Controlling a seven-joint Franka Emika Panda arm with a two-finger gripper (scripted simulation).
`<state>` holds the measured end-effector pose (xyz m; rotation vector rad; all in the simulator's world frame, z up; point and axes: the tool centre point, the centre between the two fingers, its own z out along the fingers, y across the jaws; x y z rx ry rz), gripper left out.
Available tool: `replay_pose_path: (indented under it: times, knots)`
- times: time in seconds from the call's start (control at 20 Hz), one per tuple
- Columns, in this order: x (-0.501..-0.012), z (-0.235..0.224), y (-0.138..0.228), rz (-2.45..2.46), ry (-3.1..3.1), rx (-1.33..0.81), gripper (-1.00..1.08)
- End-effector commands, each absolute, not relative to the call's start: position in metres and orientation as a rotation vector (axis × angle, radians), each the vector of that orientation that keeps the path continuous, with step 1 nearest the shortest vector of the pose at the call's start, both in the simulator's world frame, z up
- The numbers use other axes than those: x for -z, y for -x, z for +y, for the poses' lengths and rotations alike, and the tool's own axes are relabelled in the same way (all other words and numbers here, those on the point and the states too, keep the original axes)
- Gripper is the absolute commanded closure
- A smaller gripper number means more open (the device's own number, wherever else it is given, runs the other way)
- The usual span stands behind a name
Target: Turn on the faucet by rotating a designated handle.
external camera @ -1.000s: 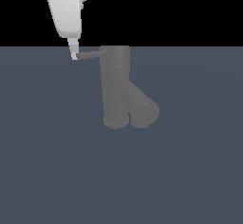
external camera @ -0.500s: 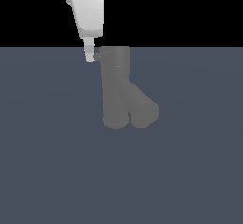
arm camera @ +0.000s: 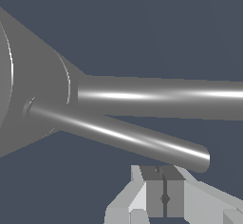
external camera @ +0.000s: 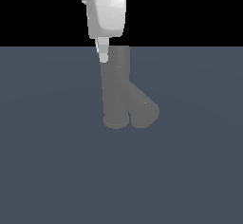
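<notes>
The faucet (external camera: 117, 90) is a dark-grey Y-shaped body standing on the floor, with a thick branch (external camera: 144, 111) slanting down to the exterior view's right. My white gripper (external camera: 102, 57) hangs at the top of the faucet, on its left edge in the exterior view, and hides the handle there. In the wrist view the handle (arm camera: 123, 136) is a thin shiny rod running from the faucet's top (arm camera: 28, 90) to a rounded tip. My gripper (arm camera: 163, 197) sits just beside that tip, its fingers pressed together with nothing between them.
A flat dark blue-grey floor (external camera: 57, 171) lies all around the faucet. A thicker shiny cylinder (arm camera: 161, 97) runs alongside the handle in the wrist view. Nothing else shows.
My gripper has moved to the exterior view's right, up to the faucet's top. The handle, which stuck out to the left, has swung with it and no longer shows in the exterior view.
</notes>
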<state>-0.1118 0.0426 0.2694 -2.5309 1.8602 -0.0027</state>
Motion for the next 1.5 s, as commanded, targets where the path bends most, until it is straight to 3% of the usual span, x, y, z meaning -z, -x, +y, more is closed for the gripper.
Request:
replay_pose_path:
  times: [0.0, 0.8, 0.85, 0.9, 1.45]
  knots:
    - [-0.27, 0.021, 0.107, 1.885, 2.511, 0.004, 1.08]
    - [-0.27, -0.063, 0.083, 1.909, 2.495, 0.0, 1.08]
    - [-0.27, -0.063, 0.083, 1.909, 2.495, 0.0, 1.08]
    - [-0.269, -0.033, 0.084, 1.846, 2.543, -0.005, 1.08]
    - [-0.269, -0.058, 0.052, 1.867, 2.527, -0.003, 1.08]
